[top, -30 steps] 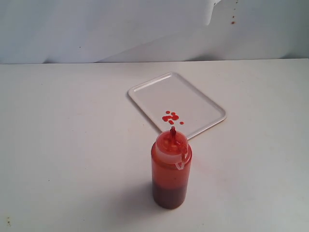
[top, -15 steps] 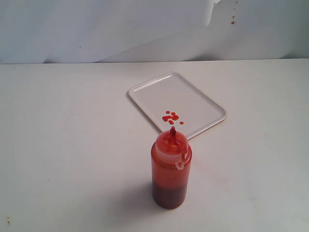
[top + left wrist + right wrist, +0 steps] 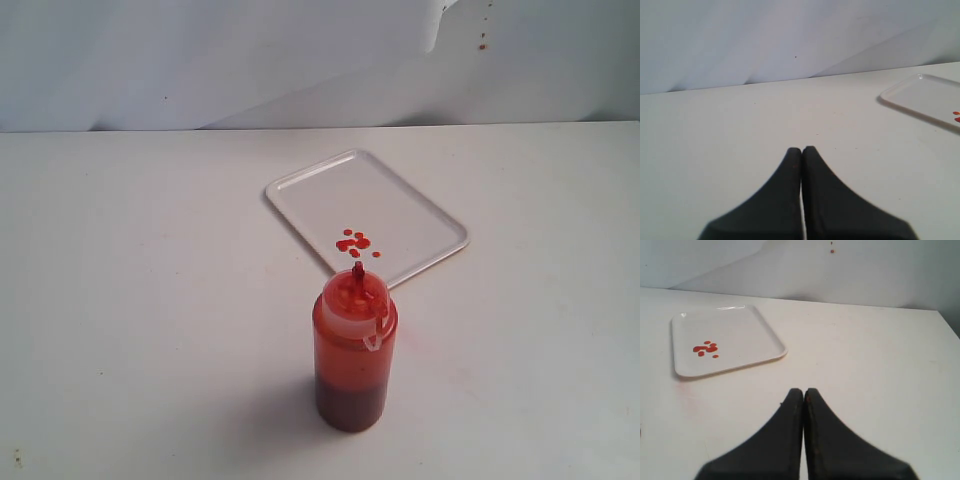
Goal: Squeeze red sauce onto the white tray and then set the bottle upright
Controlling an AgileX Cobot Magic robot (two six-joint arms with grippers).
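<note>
Only the exterior view shows the bottle (image 3: 354, 350) upright beside the white tray (image 3: 400, 195); wrist views show left end effector (image 3: 801, 150) and right end effector (image 3: 803, 391) closed, empty.

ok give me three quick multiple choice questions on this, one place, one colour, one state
1. Where does the cluster of red sauce drops lie? A on the white tray B on a blue plate C in a bowl
2. What colour is the bottle's cap? A green B red C black
3. How is the bottle? A lying on its side B held tilted in the air C standing upright on the table, ungripped
Answers: 1 A, the drops sit inside the tray's rim; 2 B, the cap is red; 3 C, it stands alone while the left gripper and right gripper are shut on nothing.
</note>
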